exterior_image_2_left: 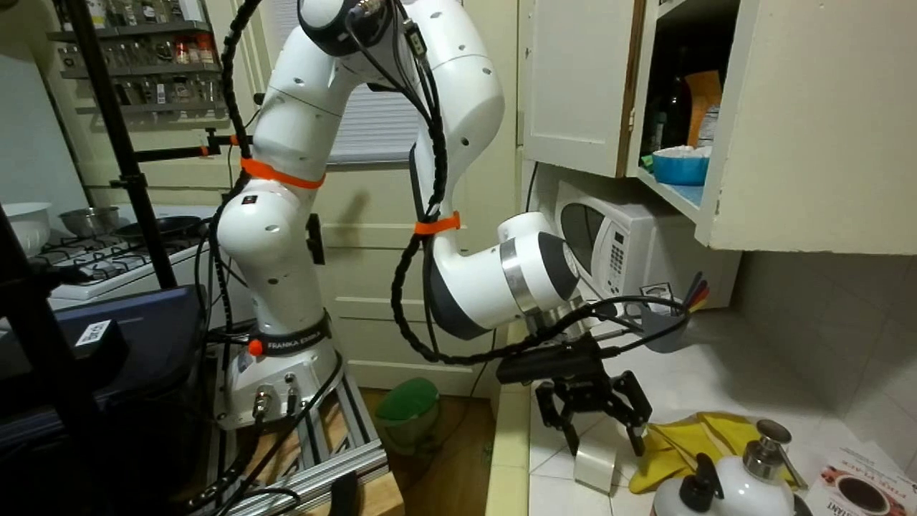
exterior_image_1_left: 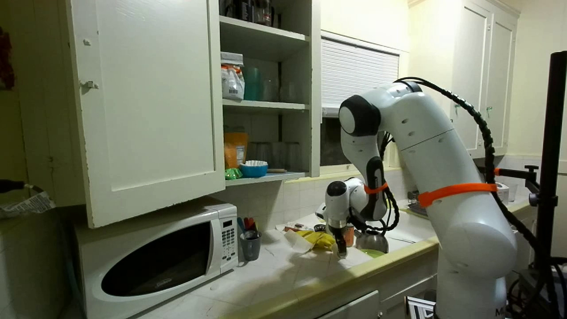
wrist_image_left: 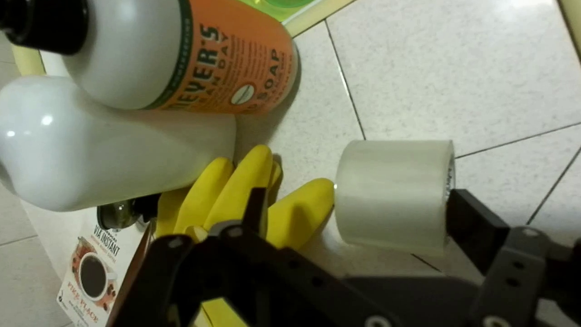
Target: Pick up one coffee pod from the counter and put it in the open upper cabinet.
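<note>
No coffee pod can be made out in any view. A pale translucent tape roll (wrist_image_left: 392,195) rests on the counter (wrist_image_left: 431,59); it also shows in an exterior view (exterior_image_2_left: 594,466). My gripper (wrist_image_left: 357,204) is open over it. In the wrist view, its right finger is at the roll's core end, perhaps touching; its left finger is well apart, over a yellow glove. The gripper points down in both exterior views (exterior_image_1_left: 340,250) (exterior_image_2_left: 605,441). The white upper cabinet (exterior_image_1_left: 315,88) has its panel door (exterior_image_1_left: 150,102) swung open, showing shelves; it also shows in an exterior view (exterior_image_2_left: 824,143).
Yellow gloves (wrist_image_left: 299,209), an orange-labelled soap bottle (wrist_image_left: 227,59) and a white bottle (wrist_image_left: 136,154) are close by. A coffee packet (wrist_image_left: 93,277) lies beyond. A microwave (exterior_image_1_left: 226,235) and utensil cup (exterior_image_1_left: 251,246) stand below the cabinet. A blue bowl (exterior_image_1_left: 254,169) sits on its bottom shelf.
</note>
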